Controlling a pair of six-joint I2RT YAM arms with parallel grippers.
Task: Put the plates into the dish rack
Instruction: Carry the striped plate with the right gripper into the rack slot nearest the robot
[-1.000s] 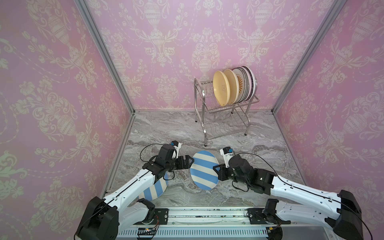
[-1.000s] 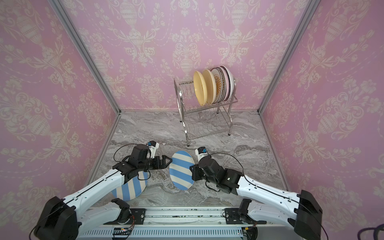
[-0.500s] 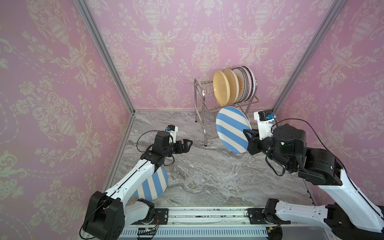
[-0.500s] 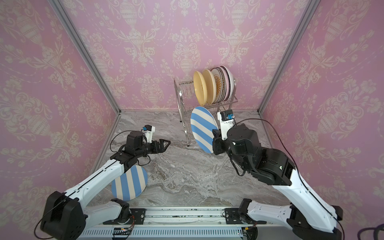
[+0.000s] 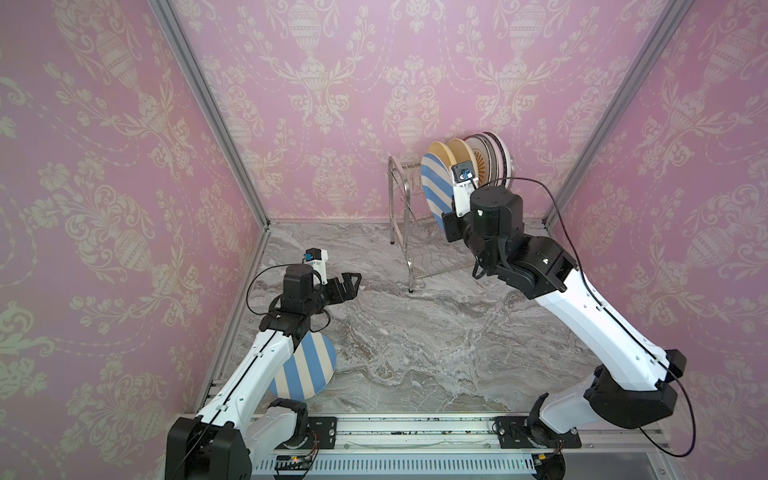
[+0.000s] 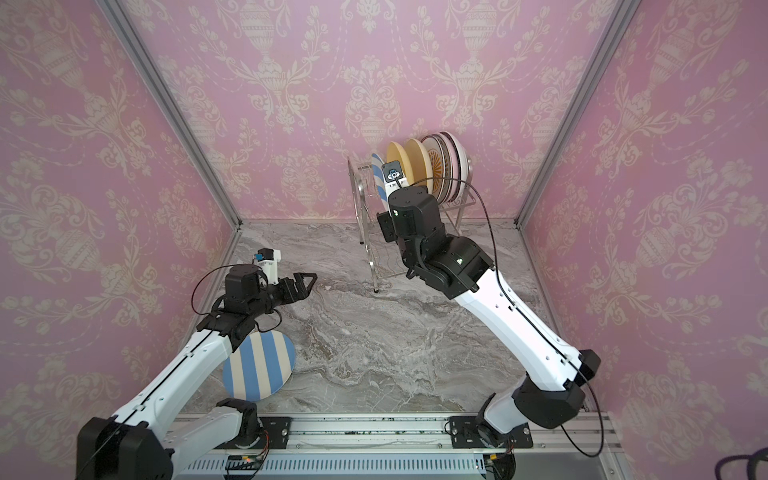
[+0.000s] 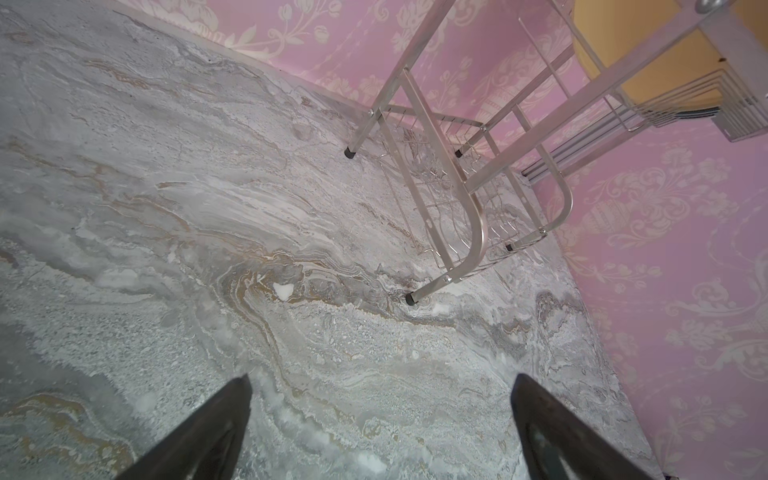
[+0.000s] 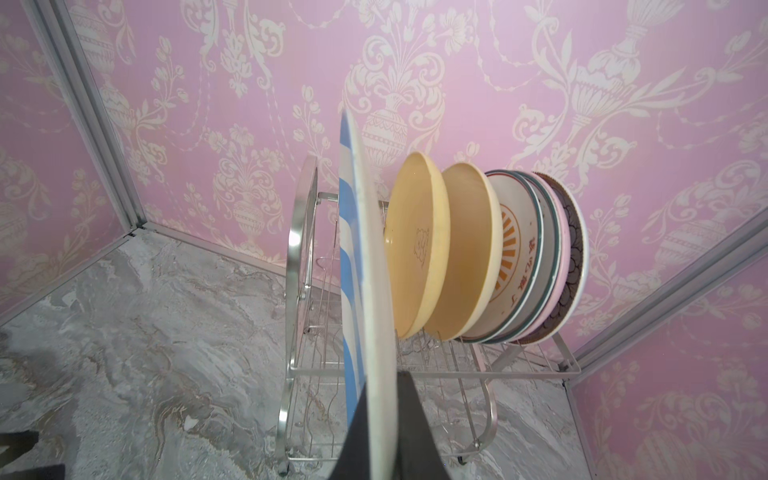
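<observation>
My right gripper (image 8: 384, 382) is shut on the rim of a blue-and-cream striped plate (image 8: 368, 266), held upright on edge. In both top views that plate (image 5: 435, 189) (image 6: 377, 180) hangs at the left end of the dish rack's (image 5: 398, 208) (image 6: 356, 199) upper tier, beside a yellow plate (image 8: 419, 249). Beige (image 8: 469, 257), orange-sunburst (image 8: 515, 249) and dark-patterned (image 8: 575, 241) plates stand in the slots behind it. A second striped plate (image 5: 309, 370) (image 6: 262, 365) lies on the marble under my left arm. My left gripper (image 5: 353, 283) (image 7: 380, 378) is open and holds nothing, well above the table left of the rack (image 7: 473, 216).
Pink patterned walls close in the back and both sides, with aluminium corner posts (image 5: 208, 112) (image 5: 602, 124). The rack's lower wire tier (image 8: 316, 415) holds nothing. A metal rail (image 5: 415, 432) carrying both arm bases runs along the front edge.
My right arm has carried the striped plate from the front middle of the table up and back to the rack's upper tier. My left gripper has drawn away from the plate, leftwards.
</observation>
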